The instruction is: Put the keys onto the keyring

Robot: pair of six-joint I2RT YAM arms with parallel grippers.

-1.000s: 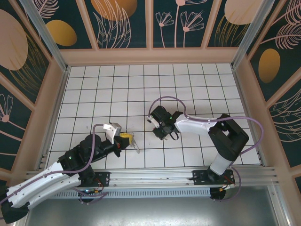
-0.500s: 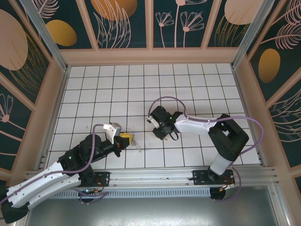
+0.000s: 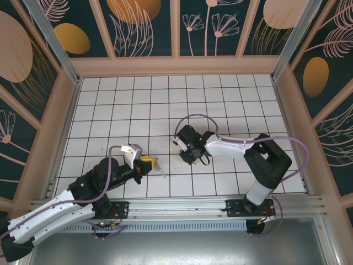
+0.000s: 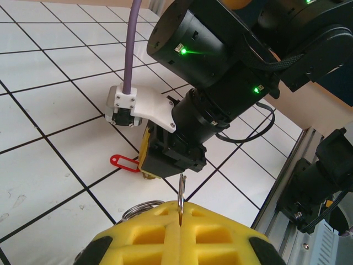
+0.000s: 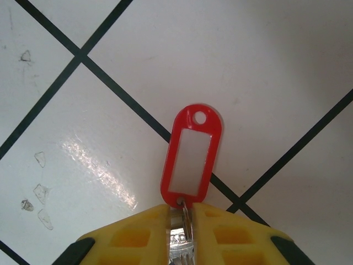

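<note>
Right gripper [image 5: 181,212] is down low over the tiled floor [image 5: 265,66], and its yellow fingers [image 5: 138,234] are drawn in until just a slit is left, pinching the silver metal end of the key [image 5: 191,154]. Only that end is between the pads; the red head sticks out clear of the tips. Its long axis runs straight away from the fingers, leaning a touch to the right in the right wrist view, with the small round hole at the far end and a pale window down the middle. The head sits across a single black grout line, and it looks to be lying flat on the tile, though the angle does not settle whether it is touching. From the left wrist camera the same red head [image 4: 124,162] pokes out sideways to the left from under the right arm's tips. Over on the other side, the left gripper [image 4: 180,214] is fully closed, clamped on the keyring [image 4: 181,192], which stands up edge-on from the seam between the yellow pads as a thin upright sliver, with a small wire ring [image 4: 144,205] curling out just to its left. In the top view the keyring [image 3: 159,165] juts from the left arm's tips toward the right arm, near the key but apart from it.
</note>
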